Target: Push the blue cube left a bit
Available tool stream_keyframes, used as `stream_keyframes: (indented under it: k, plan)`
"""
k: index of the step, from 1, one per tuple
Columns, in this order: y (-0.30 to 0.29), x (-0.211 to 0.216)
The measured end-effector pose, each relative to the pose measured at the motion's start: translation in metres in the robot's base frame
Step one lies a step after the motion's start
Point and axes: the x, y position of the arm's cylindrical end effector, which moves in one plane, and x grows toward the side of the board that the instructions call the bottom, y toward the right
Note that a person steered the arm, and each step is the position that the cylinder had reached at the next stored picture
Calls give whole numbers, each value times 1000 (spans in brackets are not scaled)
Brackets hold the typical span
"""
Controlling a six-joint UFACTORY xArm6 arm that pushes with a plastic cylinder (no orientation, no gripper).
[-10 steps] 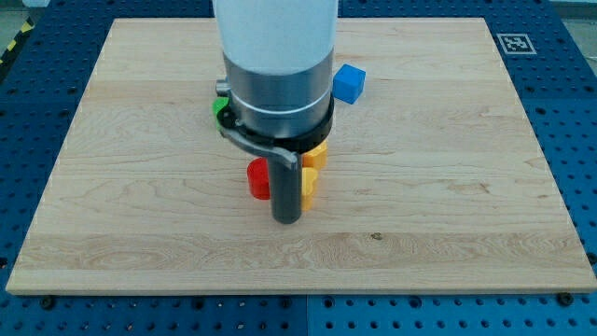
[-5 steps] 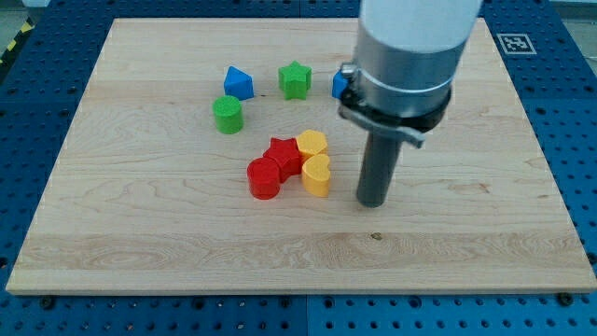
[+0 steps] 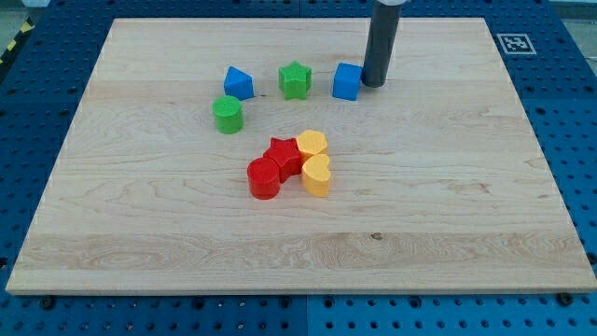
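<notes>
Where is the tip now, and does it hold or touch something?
My tip: no gripper, so it holds nothing; it stands just at the view's right of the blue cube, very close or touching, I cannot tell which.

Pale grained wooden board [image 3: 140,233], matt blue cube [image 3: 347,81]

green star [image 3: 296,79] just left of blue cube [image 3: 347,81], bare board between, my tip [image 3: 373,84] at cube's right

Bright, even light; sharp focus
</notes>
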Motion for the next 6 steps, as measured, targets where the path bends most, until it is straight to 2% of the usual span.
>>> stream_keyframes:
  k: [2, 4, 6]
  plan:
    - [-42, -19]
    - [-46, -21]
    - [-88, -21]
